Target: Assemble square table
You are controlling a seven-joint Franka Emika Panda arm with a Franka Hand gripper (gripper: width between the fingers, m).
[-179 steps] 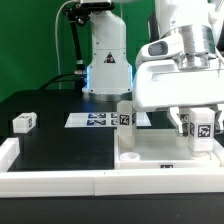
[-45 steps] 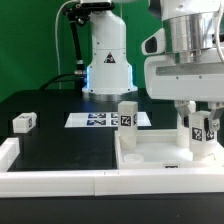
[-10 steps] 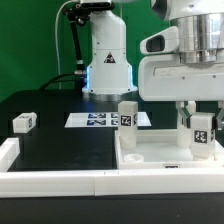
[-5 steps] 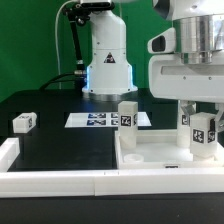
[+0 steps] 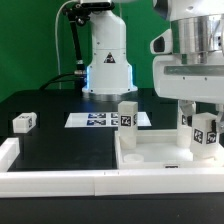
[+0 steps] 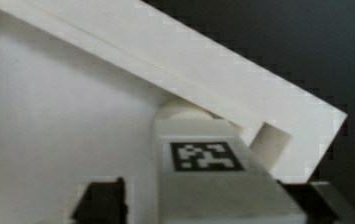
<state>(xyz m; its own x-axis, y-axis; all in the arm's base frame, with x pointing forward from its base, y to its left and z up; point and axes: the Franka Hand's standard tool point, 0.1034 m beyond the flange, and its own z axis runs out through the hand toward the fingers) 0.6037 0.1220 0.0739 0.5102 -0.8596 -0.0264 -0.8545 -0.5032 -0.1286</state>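
The white square table panel lies at the exterior view's right, rim up. One tagged leg stands at its far left corner. My gripper reaches down over the panel's near right corner, shut on a second tagged leg that stands upright there. In the wrist view this leg sits between my dark fingers at the gripper, tight in the corner of the panel's raised rim. A third leg lies loose on the black surface at the left. A fourth leg stands behind the held one, partly hidden by the gripper.
The marker board lies flat in front of the robot base. A long low white wall edges the front of the black surface, and the panel rests against it.
Over the earlier frames my gripper has turned about its vertical axis and shifted slightly right. The held leg's tagged face has turned with it.
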